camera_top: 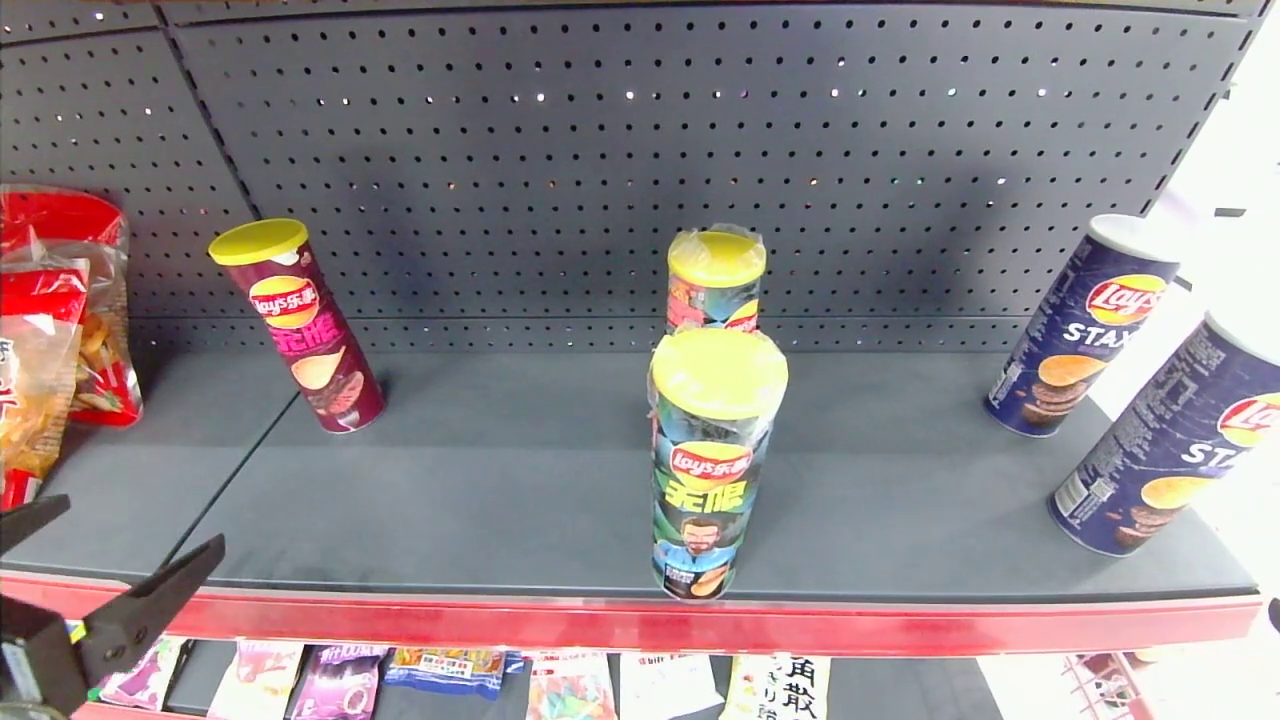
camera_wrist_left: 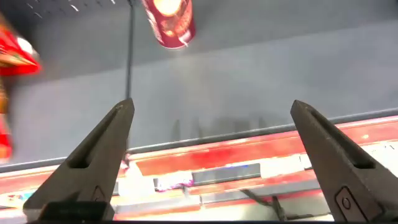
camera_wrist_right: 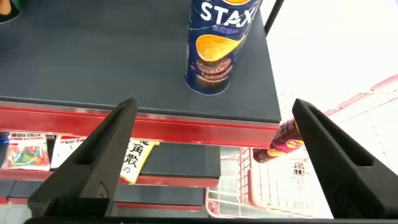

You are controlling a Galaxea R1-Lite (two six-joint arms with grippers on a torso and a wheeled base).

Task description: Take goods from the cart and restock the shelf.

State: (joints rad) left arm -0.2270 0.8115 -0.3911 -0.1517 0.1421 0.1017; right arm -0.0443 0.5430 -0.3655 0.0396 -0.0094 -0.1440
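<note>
On the grey shelf (camera_top: 480, 480) a purple chip can (camera_top: 296, 330) stands at the left. Two green cans with yellow lids stand in the middle, one (camera_top: 712, 470) near the red front edge, the other (camera_top: 715, 280) behind it. Two navy cans (camera_top: 1080, 330) (camera_top: 1170, 440) stand at the right. My left gripper (camera_top: 138, 525) (camera_wrist_left: 212, 104) hangs open and holds nothing, in front of the shelf's left end, with the purple can (camera_wrist_left: 171, 22) beyond it. My right gripper (camera_wrist_right: 214, 104) is open and holds nothing, below the front navy can (camera_wrist_right: 217, 43). A purple can (camera_wrist_right: 283, 140) lies in the red wire cart (camera_wrist_right: 261, 186).
Red snack bags (camera_top: 50, 330) crowd the shelf's far left. A lower shelf with packets (camera_top: 450, 675) runs under the red front rail (camera_top: 700, 625). The pegboard back wall (camera_top: 600, 150) closes the rear. Bare deck lies between the cans.
</note>
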